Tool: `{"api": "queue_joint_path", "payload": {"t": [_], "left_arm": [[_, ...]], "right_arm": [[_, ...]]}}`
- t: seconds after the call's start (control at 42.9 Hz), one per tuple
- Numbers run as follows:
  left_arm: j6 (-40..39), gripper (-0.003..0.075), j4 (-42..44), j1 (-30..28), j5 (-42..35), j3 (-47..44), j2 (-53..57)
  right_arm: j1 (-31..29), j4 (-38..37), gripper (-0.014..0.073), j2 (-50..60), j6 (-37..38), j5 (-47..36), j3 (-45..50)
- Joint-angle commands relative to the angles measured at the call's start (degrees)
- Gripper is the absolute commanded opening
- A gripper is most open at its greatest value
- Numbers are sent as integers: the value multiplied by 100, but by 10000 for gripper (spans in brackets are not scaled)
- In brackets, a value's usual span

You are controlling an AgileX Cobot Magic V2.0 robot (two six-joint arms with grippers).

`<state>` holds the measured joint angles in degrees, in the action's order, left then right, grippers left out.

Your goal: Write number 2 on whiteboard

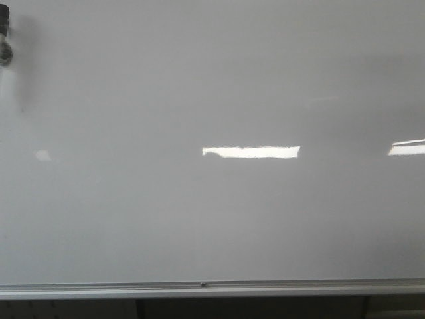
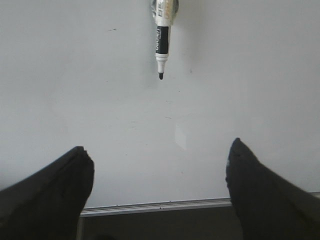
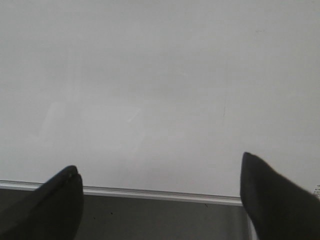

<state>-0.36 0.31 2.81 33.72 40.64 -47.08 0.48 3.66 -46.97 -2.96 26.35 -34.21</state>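
Observation:
The whiteboard (image 1: 212,86) is glossy pale grey and fills nearly the whole front view, with its silver frame (image 1: 265,290) along the near edge. No number 2 shows on it in any view. In the left wrist view a black-and-white marker (image 2: 162,42) rests on the whiteboard (image 2: 75,90), uncapped, its black tip toward my left gripper (image 2: 158,147). That gripper is open and empty, well short of the marker. My right gripper (image 3: 159,163) is open and empty over the whiteboard (image 3: 160,75) near its frame (image 3: 150,193). Neither gripper shows in the front view.
A dark object (image 1: 4,40) is cut off by the left edge of the front view and casts a faint shadow. Bright white light reflections (image 1: 251,152) lie on the board. Below the frame (image 2: 150,206) is a dark strip.

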Motion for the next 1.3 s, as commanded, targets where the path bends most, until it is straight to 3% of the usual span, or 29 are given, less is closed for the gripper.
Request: {"api": "queue_joint_path", "payload": {"t": [0.0, 0.652, 1.072, 1.142, 1.282], "left_arm": [[1, 545, 32, 112, -467, 435, -490], [1, 545, 93, 112, -1363, 1933, -3346], [1, 545, 93, 112, -1845, 2394, -4218], [1, 524, 93, 112, -1885, 2394, -4258], [1, 399, 93, 112, -1860, 2394, -4293]], "right_arm": [[6, -52, 655, 13, -74, -437, -195], [6, -52, 655, 13, -74, -560, -195], [6, -52, 655, 13, -74, -568, -195], [6, -52, 655, 13, -74, -568, -195], [6, -52, 655, 13, -74, -568, -195]]}}
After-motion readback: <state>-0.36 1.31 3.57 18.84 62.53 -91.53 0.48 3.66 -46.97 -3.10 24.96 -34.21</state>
